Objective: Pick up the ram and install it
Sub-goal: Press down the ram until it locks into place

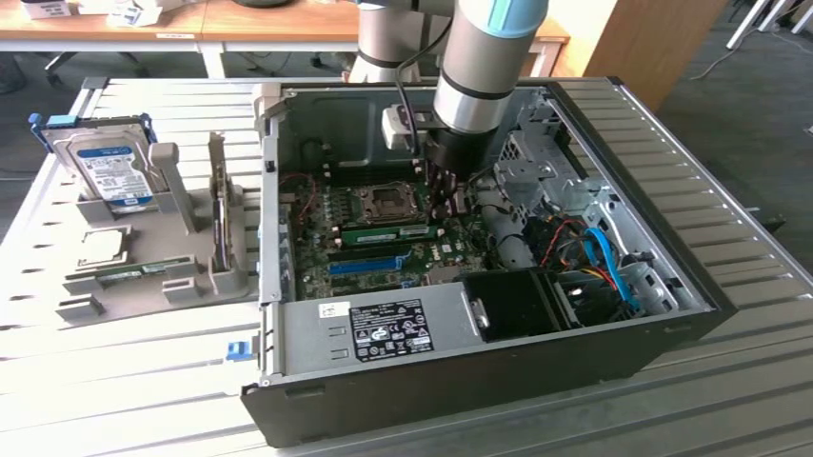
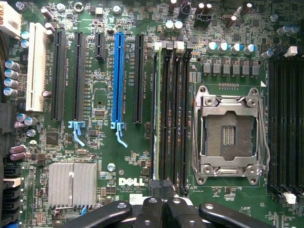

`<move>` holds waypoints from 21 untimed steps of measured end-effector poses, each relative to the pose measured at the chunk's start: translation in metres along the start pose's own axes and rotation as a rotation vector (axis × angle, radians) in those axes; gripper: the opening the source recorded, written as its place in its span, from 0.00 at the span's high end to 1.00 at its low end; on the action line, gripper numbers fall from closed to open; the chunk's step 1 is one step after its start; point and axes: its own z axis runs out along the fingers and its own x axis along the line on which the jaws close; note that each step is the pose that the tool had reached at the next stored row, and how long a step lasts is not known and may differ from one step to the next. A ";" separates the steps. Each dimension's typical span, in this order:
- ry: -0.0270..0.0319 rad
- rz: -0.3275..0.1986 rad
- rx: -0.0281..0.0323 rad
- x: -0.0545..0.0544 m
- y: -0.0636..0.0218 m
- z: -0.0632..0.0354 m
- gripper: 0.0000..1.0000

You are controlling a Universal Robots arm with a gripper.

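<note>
Wrist view shows jaws pressed together near the seated ram [image 2: 157,118]; exterior view adds the hard drive [image 1: 112,169].

Gripper [image 2: 165,211] closed up over one end of the memory slots [image 2: 176,114], ram [image 2: 156,114] edge-on in the slot nearest the blue expansion slot [image 2: 118,80], empty CPU socket [image 2: 230,133] just beside that bank, finned heatsink [image 2: 72,184] near the Dell logo [image 2: 131,182].

The ram [image 1: 387,231], a thin green stick, stands on edge, seated in a black motherboard slot, just beneath the gripper [image 1: 445,214] tips.
</note>
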 end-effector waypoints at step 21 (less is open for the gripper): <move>0.0000 0.000 -0.0001 0.000 -0.0001 0.0013 0.89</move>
